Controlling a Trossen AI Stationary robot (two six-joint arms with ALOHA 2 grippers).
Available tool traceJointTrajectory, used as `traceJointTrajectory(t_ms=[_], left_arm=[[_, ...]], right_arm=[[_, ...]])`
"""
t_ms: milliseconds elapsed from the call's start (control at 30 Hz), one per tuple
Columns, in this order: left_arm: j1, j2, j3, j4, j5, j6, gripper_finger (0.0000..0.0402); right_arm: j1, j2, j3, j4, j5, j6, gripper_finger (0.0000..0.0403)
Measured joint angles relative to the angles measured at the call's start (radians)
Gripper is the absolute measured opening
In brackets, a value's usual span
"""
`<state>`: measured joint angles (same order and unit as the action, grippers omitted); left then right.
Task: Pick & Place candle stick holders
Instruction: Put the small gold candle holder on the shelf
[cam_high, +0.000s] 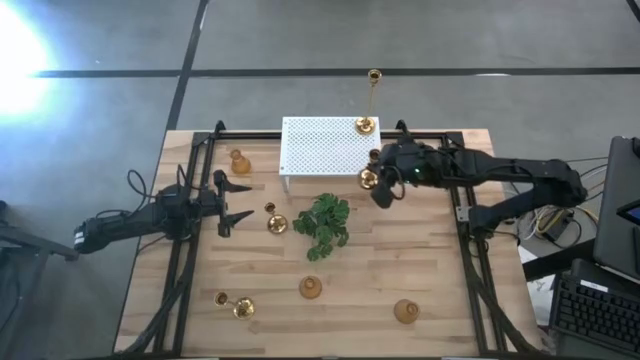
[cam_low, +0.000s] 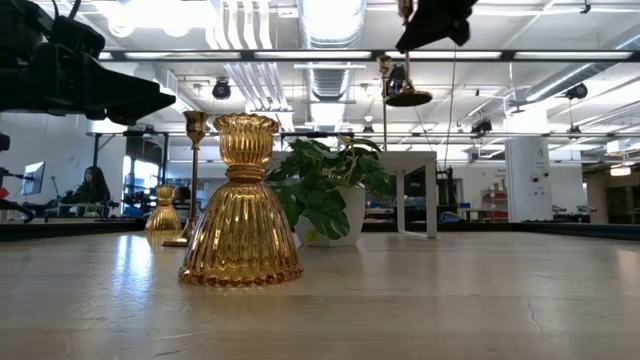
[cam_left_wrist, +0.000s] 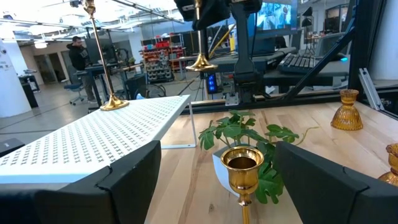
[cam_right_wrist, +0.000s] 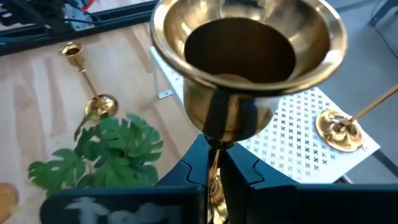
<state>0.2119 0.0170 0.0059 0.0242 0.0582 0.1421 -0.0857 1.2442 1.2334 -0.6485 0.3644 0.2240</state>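
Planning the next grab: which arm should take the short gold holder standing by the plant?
Left. Its open gripper faces the short holder directly, with the cup showing between its fingers. The right gripper is shut on a tall holder beside the white stand.

- Seven gold candle stick holders in all.
- Two tall thin-stemmed candle stick holders (cam_high: 367, 125), both near 1 o'clock of the table.
- Two shorter-stemmed holders (cam_high: 277, 224), at 9 and 8 o'clock.
- Three squat bulbous holders (cam_high: 311, 288), at 10, 6 and 4 o'clock.
- One green leafy plant (cam_high: 325, 222), centre.
- One white perforated stand (cam_high: 320, 148), at 12 o'clock.
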Motion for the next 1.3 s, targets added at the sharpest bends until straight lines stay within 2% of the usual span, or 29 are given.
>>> traceJointTrajectory(t_ms=[133,533,1000,1300], left_arm=[[0.000,0.000,0.000,0.000,0.000,0.000,0.0319],[0.000,0.000,0.000,0.000,0.000,0.000,0.0319],[0.000,0.000,0.000,0.000,0.000,0.000,0.0319],[0.000,0.001,0.000,0.000,0.000,0.000,0.0319]], right_arm=[[-0.038,0.060,0.040,0.008,-0.001,-0.001,0.0013],[-0.160,0.224,0.070,0.199,-0.005,-0.024,0.0013],[-0.263,0.322,0.072,0.355,0.001,0.042,0.0013],[-0.285,0.379,0.078,0.392,0.082,0.079,0.0013]])
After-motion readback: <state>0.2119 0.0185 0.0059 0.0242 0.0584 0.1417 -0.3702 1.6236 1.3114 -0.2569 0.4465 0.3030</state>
